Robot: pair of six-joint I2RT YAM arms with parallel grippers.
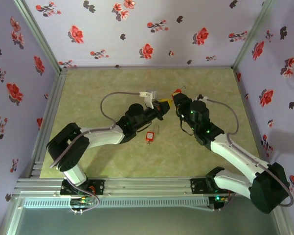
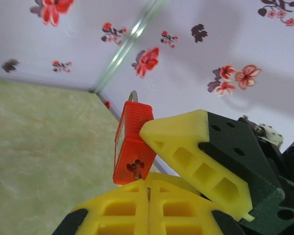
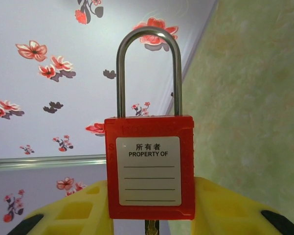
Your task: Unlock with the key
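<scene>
A red padlock (image 3: 150, 166) with a white "PROPERTY OF" label stands upright, and my right gripper (image 3: 150, 218) is shut on its body, one yellow finger (image 3: 225, 205) on each side. Both legs of its steel shackle (image 3: 147, 34) enter the body. From below, the metal key (image 2: 136, 171) sits in the keyhole on the padlock's (image 2: 133, 142) underside, pinched in my shut left gripper (image 2: 148, 188). Over the middle of the table the left gripper (image 1: 162, 105) and the right gripper (image 1: 178, 101) meet at the padlock (image 1: 176, 92).
A second red padlock (image 1: 149, 136) with a thin metal shackle lies on the green table (image 1: 102, 88) just in front of the left arm. Floral walls close in the back and both sides. An aluminium rail (image 1: 151, 185) runs along the near edge.
</scene>
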